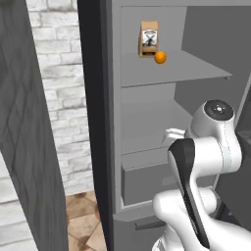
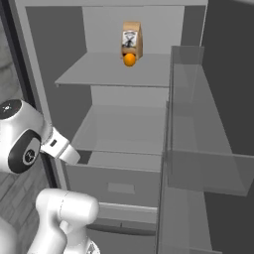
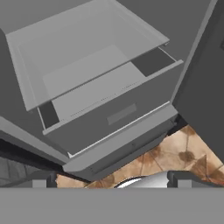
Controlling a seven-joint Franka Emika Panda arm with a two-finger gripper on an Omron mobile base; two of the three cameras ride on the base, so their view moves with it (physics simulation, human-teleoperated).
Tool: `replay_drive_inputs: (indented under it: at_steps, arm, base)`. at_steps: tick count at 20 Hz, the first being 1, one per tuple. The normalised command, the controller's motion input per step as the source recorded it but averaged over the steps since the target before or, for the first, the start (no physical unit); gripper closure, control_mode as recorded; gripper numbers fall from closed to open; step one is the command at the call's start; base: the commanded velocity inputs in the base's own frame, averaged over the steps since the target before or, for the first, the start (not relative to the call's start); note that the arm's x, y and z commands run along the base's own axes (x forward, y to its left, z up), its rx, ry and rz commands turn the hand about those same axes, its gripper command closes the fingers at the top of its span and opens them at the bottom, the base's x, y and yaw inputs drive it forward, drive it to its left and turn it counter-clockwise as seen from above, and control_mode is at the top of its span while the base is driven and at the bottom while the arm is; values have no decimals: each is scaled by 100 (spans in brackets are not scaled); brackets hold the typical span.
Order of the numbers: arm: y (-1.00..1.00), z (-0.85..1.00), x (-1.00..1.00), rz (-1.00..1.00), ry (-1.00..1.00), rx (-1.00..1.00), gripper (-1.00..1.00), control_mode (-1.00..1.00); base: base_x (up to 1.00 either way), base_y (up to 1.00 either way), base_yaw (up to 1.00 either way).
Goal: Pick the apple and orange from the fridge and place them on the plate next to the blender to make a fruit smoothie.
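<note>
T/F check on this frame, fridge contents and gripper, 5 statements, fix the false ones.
1. The orange sits on the upper shelf of the fridge. True.
2. The orange is behind the brown carton. False: it sits in front of the carton, at its base.
3. The gripper is shut on the orange. False: its fingers are spread wide with nothing between them, and the orange rests on its shelf.
4. The fridge door is open. True.
5. An apple lies in the lower drawer. False: the part of the drawer in the hand view is bare, with no red fruit in it.
</note>
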Motion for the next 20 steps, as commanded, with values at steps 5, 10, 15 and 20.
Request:
replay_drive_inputs:
  at_steps: [5, 10, 15, 20]
  arm:
    - [-27, 4, 0, 0, -1, 0, -100, -100]
    - [-53, 46, 1, 0, -17, -1, -100, -100]
    - [-5, 91, 0, 1, -33, -17, -100, -100]
    - [0, 100, 0, 9, -25, -21, -100, -100]
  base:
    - [2, -8, 0]
    - [0, 0, 0]
    - [0, 0, 0]
    - [0, 0, 0]
